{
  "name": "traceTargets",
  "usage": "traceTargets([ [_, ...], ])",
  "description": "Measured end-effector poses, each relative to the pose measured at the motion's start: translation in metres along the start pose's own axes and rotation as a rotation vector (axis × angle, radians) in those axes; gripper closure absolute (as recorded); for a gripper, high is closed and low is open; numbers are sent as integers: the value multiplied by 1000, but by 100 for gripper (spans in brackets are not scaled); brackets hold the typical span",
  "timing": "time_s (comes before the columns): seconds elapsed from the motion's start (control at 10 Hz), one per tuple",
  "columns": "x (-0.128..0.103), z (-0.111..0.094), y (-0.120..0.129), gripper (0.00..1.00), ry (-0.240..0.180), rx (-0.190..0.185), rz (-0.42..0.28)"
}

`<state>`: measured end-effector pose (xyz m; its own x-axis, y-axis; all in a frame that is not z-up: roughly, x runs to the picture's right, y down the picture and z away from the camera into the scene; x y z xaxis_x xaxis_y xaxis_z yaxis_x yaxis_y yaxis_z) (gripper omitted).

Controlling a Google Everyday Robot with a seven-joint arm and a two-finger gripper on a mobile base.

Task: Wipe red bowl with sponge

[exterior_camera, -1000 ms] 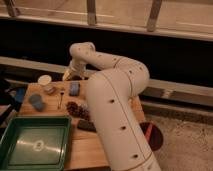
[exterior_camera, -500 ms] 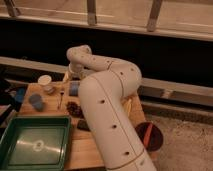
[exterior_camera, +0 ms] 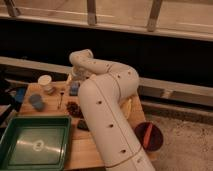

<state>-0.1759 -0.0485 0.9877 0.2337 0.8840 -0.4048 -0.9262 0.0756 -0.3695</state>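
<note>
The blue sponge (exterior_camera: 74,89) lies on the wooden table (exterior_camera: 55,102) near its back edge. My gripper (exterior_camera: 73,78) hangs just above and behind the sponge at the end of the white arm (exterior_camera: 107,115), open and largely hidden by the wrist. A small dark knobbly clump (exterior_camera: 75,109) sits in front of the sponge, right against the arm's left side and partly covered by it.
A green tray (exterior_camera: 15,131) fills the front left. A white cup (exterior_camera: 45,81) and a grey-blue cup (exterior_camera: 36,101) sit at the left. A dark purple bowl (exterior_camera: 156,141) with an orange stick stands at the right, and a black block (exterior_camera: 82,125) lies by the arm.
The arm has reached down, bringing the gripper closer to the sponge.
</note>
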Motion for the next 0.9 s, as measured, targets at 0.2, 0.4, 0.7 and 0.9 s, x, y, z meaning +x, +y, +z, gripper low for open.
traceTargets([
  [0.2,-4,-1,-4,24,-40,1,0],
  [0.4,-4,-1,0,24,-40,-1,-5],
  [0.7,-3,-1,-2,24,-40,1,-3],
  [0.9,-10,1,0,24,-90,-6,5],
])
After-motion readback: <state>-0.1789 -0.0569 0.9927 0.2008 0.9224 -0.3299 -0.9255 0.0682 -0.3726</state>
